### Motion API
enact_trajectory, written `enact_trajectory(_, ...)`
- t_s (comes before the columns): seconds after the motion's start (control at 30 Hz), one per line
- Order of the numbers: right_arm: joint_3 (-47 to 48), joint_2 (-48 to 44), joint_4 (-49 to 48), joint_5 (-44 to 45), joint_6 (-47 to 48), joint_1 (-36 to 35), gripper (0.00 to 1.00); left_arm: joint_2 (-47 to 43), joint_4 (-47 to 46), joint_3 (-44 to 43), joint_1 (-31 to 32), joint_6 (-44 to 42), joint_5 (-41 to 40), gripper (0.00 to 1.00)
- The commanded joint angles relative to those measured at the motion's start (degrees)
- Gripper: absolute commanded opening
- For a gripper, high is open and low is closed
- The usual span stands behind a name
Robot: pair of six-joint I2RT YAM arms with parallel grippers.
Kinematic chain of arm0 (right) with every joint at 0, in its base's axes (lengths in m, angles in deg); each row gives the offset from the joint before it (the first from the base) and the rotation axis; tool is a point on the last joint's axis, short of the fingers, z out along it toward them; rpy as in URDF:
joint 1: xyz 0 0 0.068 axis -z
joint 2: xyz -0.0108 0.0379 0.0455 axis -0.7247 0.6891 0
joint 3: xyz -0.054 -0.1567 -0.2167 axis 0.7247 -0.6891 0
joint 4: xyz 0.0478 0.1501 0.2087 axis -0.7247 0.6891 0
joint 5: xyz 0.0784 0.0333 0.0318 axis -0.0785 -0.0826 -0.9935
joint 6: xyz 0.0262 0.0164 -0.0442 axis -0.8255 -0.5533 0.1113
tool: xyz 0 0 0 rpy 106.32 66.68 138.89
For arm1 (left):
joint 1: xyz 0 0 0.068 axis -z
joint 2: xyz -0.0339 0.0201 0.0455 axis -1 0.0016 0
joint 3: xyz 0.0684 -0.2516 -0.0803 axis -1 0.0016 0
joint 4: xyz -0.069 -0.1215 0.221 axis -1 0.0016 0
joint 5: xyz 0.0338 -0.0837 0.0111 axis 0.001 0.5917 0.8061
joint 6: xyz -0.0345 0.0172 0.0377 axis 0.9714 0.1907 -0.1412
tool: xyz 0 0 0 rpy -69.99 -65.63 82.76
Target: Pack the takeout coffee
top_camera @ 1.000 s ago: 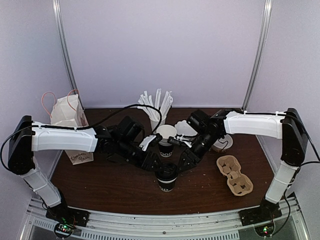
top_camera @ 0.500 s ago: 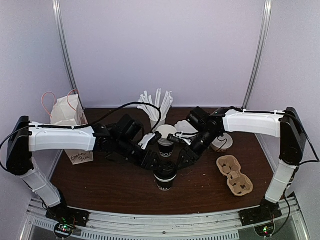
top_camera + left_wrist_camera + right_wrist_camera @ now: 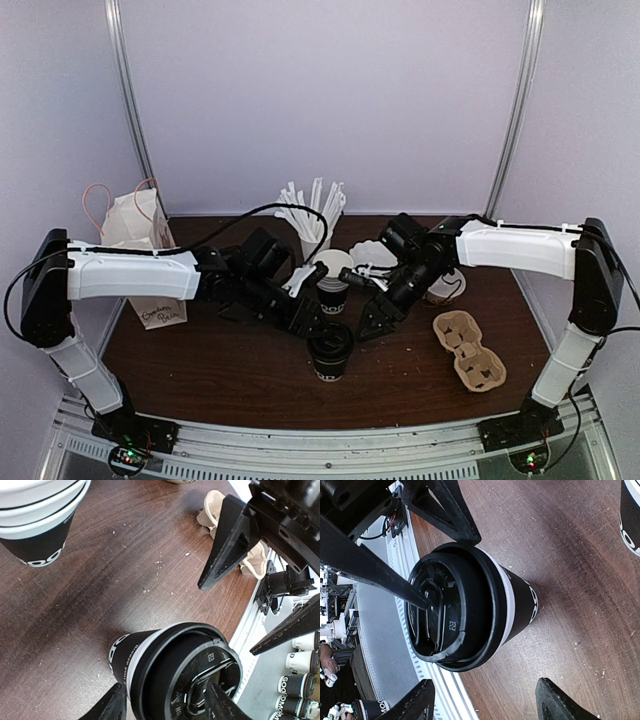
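Note:
The takeout coffee (image 3: 330, 352), a black cup with white lettering and a black lid, stands upright near the table's front centre. My left gripper (image 3: 312, 320) hovers just above it on its left, open. In the left wrist view the cup (image 3: 150, 660) lies between my left gripper (image 3: 167, 707) fingers, one fingertip (image 3: 220, 702) over the lid's middle. My right gripper (image 3: 368, 324) is open and empty above the cup's right. In the right wrist view the cup (image 3: 485, 600) lies ahead of my right gripper (image 3: 487, 705). The lid looks slightly askew.
Stacked white-rimmed cups (image 3: 333, 275) stand just behind the coffee. A cup of straws (image 3: 312, 215) is at the back. A white paper bag (image 3: 140, 245) stands at the left. A brown pulp carrier (image 3: 468, 350) lies at the right, a cream bowl (image 3: 445, 285) behind it.
Both grippers have shifted slightly around the cup, the right wrist drawing a little to the right. The cup stays in place.

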Motion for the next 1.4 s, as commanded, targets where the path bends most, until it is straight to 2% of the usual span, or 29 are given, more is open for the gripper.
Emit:
enact_trajectory(0.0,0.5,0.7,-1.0,-0.5,-0.9,0.2,0.71,0.3,-1.6,0.0,0.4,-0.2,-0.5,0.56)
enact_trajectory(0.3,3.3,4.7,-1.8,-3.3,-2.8,1.2,0.58,1.9,-2.5,-0.3,0.3,-0.5,-0.3,0.51)
enact_trajectory(0.53,3.6,6.4,-3.5,-6.8,-4.6,2.5,0.46,2.7,-3.4,-0.7,0.2,-1.1,1.0,0.4)
enact_trajectory(0.67,3.8,6.3,-3.5,-8.3,-4.4,2.7,0.53,1.9,-3.9,-0.9,0.2,-1.8,0.9,0.45)
enact_trajectory(1.0,4.5,4.8,-3.3,-6.1,-4.6,3.0,0.49,-0.2,-4.2,-1.5,-0.2,-3.7,0.1,0.44)
enact_trajectory(1.17,4.2,4.0,-3.0,-6.8,-3.7,3.0,0.54,-1.0,-3.5,-2.1,-0.3,-4.8,-1.2,0.59)
enact_trajectory(1.37,3.9,0.7,-2.2,-5.8,-2.4,3.1,0.62,-6.0,0.3,-2.8,-0.3,-8.9,-7.3,0.64)
